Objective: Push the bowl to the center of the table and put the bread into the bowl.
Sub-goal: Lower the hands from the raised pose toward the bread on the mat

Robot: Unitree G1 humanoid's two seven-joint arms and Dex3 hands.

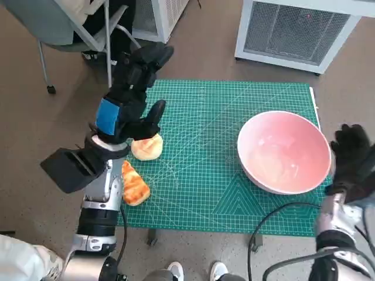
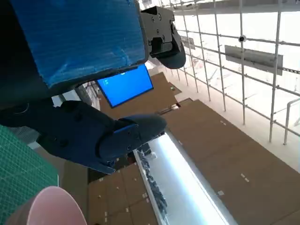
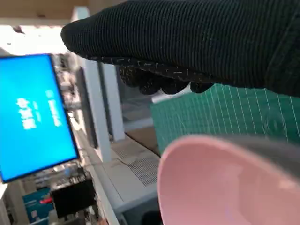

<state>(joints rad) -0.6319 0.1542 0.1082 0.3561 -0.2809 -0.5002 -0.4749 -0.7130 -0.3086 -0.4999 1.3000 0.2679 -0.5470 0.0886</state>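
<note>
An empty pink bowl (image 1: 285,152) sits upright at the mat's right; two breads (image 1: 146,147) lie left.

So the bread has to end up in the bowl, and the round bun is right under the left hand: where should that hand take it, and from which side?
Probably straight from above, fingers closing across the round bun's domed sides. It lies flat on the green mat, apart from the longer toasted piece, so its sides are free. The left hand hangs over it, holding nothing.

Even bright light, soft shadows, blurred right wrist view
</note>
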